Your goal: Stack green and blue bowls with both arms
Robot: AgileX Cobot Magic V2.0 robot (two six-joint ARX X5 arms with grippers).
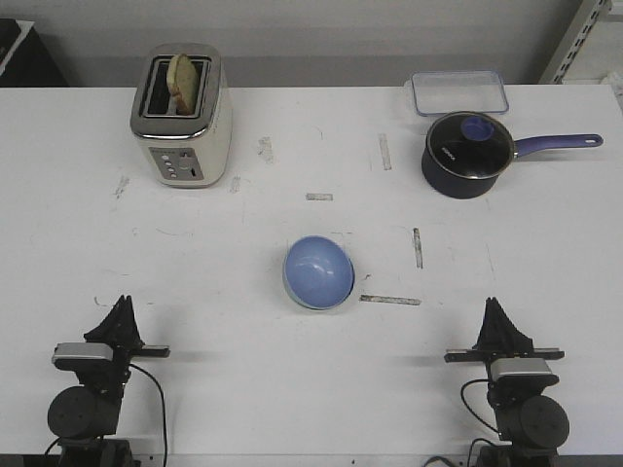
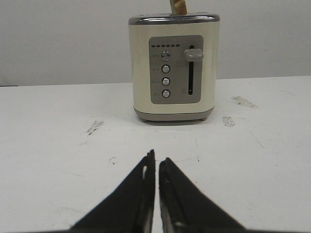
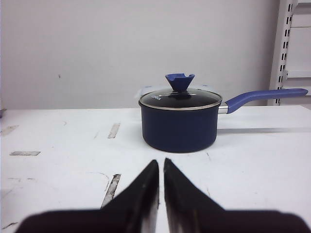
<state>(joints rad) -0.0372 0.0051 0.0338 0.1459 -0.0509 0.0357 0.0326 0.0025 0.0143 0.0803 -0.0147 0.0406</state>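
1. We see the blue bowl point(image 1: 318, 271) near the middle of the white worktop point(image 1: 243, 379), and it sits inside the green bowl point(image 1: 291, 292), of which only a thin pale rim shows at the left and near side.
2. The two bowls are tilted, with the opening turned a little to the left and far side.
3. Our left pincer point(image 1: 123, 304) rests at the near left corner, well apart from the bowls. In the left wrist view its two black fingers point(image 2: 127, 201) are almost together, with only a narrow slit between them, and they hold nothing.
4. Our right pincer point(image 1: 493, 306) rests at the near right corner, also well apart from the bowls. In the right wrist view the fingers point(image 3: 189, 196) are clenched in the same way, with nothing between them.
5. A cream toaster point(image 1: 182, 115) stands at the far left, with one slice of bread point(image 1: 184, 83) in a slot.
6. A dark blue saucepan point(image 1: 465, 156) with a glass lid point(image 1: 469, 144) stands at the far right, its handle pointing right.
7. Just behind the saucepan lies a clear plastic container point(image 1: 458, 92).
8. Some short strips of tape point(image 1: 390, 300) are stuck on the worktop near the bowls.
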